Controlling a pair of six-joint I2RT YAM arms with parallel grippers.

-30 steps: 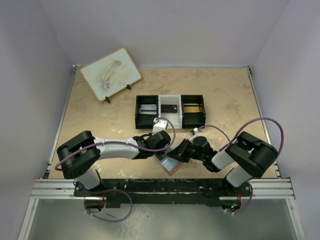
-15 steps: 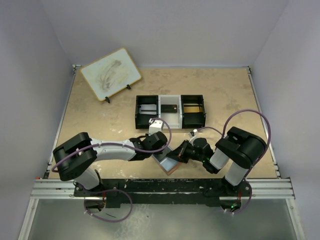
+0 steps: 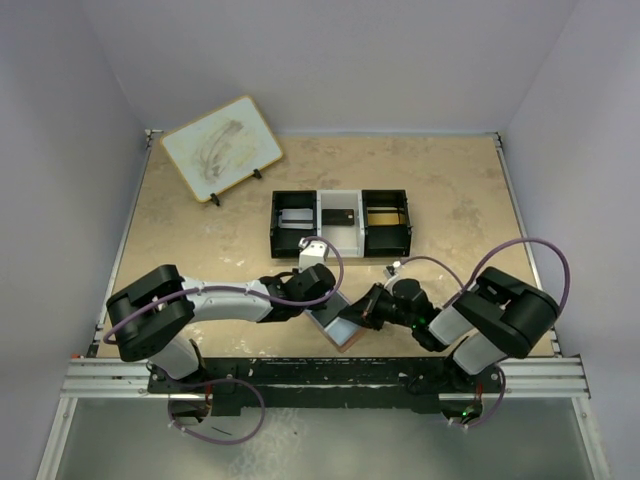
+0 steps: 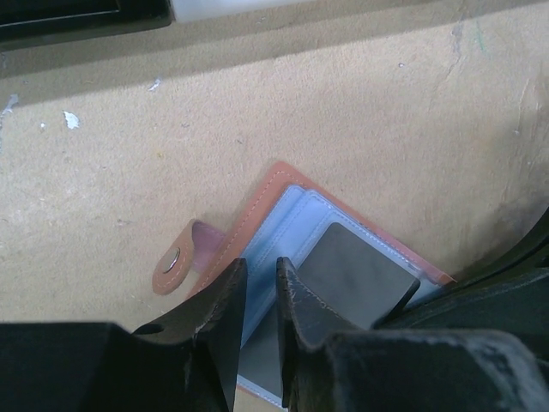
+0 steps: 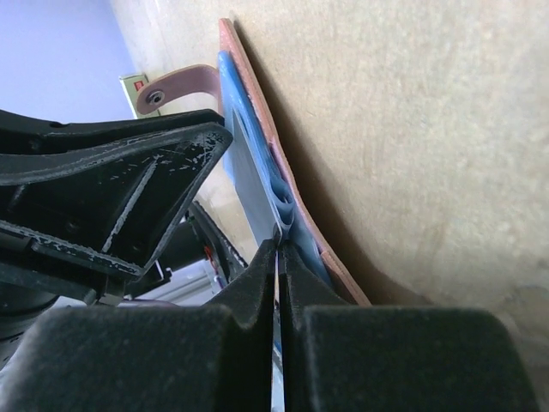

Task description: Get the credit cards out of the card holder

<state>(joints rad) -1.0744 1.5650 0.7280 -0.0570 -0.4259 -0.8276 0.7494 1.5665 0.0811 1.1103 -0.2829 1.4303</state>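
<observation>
The card holder [image 3: 337,325] lies open on the desk [image 3: 450,190], on the near side of the three-compartment tray [image 3: 273,222] and a little apart from it, blue pockets up. My right claw [image 5: 276,249], on the holder's side away from the tray, is pinched fully together on the thin edge of a dark credit card [image 4: 356,275]. That card sticks out of its pocket and most of it is already out.

My left claw [image 4: 260,275] has its tips down on the holder's pockets with only a narrow slot between the jaws. I see nothing clamped in that slot, so I judge it is pinning the holder down.

So the task is barely begun: one card is gripped and none is drawn clear. Pulling this one free is left, and I cannot tell whether the other pockets hold more. A small dark flat thing lies in the tray's middle compartment; I cannot tell if it is a card.
</observation>
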